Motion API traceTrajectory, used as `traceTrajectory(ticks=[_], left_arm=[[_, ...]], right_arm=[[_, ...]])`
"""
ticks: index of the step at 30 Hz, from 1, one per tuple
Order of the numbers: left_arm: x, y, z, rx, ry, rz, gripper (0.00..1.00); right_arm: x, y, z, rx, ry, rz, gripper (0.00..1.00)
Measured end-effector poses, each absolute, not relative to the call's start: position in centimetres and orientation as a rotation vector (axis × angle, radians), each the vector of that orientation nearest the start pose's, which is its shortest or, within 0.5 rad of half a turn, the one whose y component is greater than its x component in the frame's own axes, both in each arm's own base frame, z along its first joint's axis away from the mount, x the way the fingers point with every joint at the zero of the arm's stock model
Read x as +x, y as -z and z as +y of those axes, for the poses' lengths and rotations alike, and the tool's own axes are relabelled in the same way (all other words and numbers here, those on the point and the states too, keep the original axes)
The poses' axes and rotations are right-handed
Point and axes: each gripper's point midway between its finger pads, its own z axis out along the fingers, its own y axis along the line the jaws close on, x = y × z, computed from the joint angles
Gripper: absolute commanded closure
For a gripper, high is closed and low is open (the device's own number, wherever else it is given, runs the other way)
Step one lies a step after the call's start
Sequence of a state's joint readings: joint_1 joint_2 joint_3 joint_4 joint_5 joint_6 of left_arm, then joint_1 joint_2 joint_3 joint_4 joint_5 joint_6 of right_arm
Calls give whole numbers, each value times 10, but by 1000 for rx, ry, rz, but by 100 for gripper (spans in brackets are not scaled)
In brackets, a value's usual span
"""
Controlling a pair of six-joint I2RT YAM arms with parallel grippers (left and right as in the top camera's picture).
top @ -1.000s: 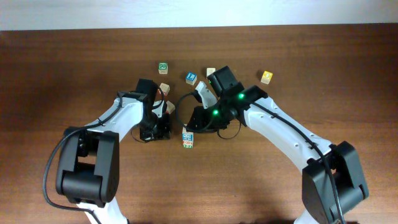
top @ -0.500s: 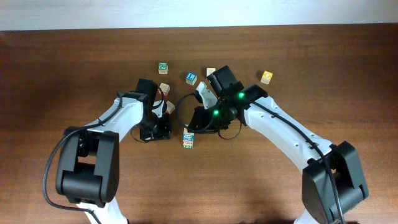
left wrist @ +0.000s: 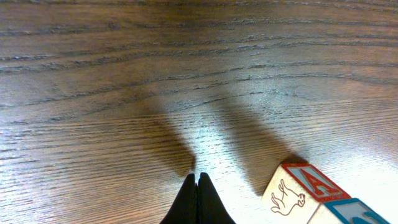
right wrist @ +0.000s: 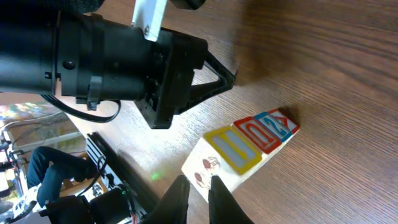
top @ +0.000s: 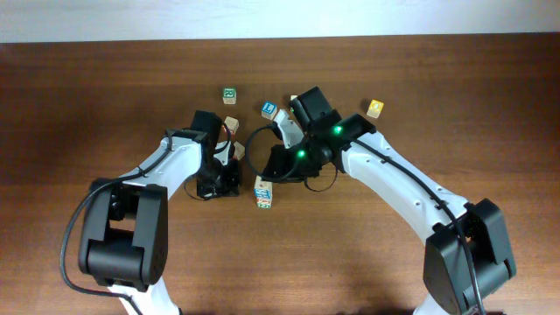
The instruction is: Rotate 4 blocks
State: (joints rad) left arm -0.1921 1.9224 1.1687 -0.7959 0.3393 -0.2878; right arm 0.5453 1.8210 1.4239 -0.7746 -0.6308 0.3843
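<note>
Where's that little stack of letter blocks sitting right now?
Seen from overhead, the upright stack of blocks stands near the middle, just right of the left pincer and at the tips of the right pincer.

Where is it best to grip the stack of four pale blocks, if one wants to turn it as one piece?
Probably from the side, at the middle of the upright stack of four blocks, with the jaws on its two long flat sides. The cubes touch in a straight stack, so those sides are parallel. A grip on one end cube would likely leave the others behind.
</note>
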Motion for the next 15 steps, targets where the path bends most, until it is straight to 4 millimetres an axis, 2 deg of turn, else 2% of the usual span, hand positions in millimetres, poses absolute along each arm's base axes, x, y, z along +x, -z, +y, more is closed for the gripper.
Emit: traceTrajectory(ticks=[6,9,12,15], left_arm=[[319,-1,-120,-145,533,3154,100],[316,-6,-119,-151,518,3175,100],[329,-27,-110,-144,414,3172,100],[355,-73,-98,-115,280,3072,100]], right_arm=[[302,-135,301,-440,-1079,2855,86],[305,-146,297,-464,-1018,2875,86],[320,-180,288,-500,-908,2832,86],[340,-220,276,-499,-815,2754,85]])
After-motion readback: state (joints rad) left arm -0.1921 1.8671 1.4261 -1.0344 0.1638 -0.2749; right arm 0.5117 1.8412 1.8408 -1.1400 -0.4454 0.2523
